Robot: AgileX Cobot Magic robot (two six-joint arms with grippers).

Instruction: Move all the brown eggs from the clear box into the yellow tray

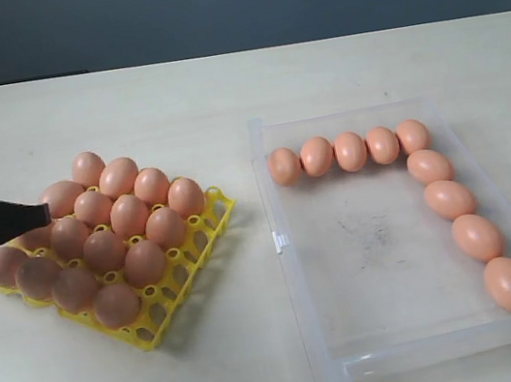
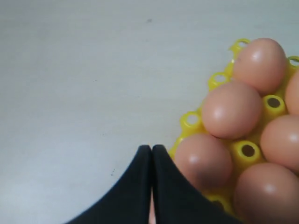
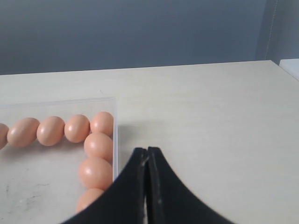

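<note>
The pale table (image 1: 219, 89) carries the clear box (image 1: 361, 232) on the right and, well apart on the left, the smaller yellow tray (image 1: 184, 262). Nine brown eggs (image 1: 350, 151) lie in the box in an L - five along its far wall, four down its right wall - while the tray's cups are packed with rows of them. The left gripper (image 2: 152, 148) hangs at the tray's left edge with jaws pressed together and empty, and the right gripper (image 3: 147, 150), away from the box's egg-lined corner, is likewise closed on nothing.
</note>
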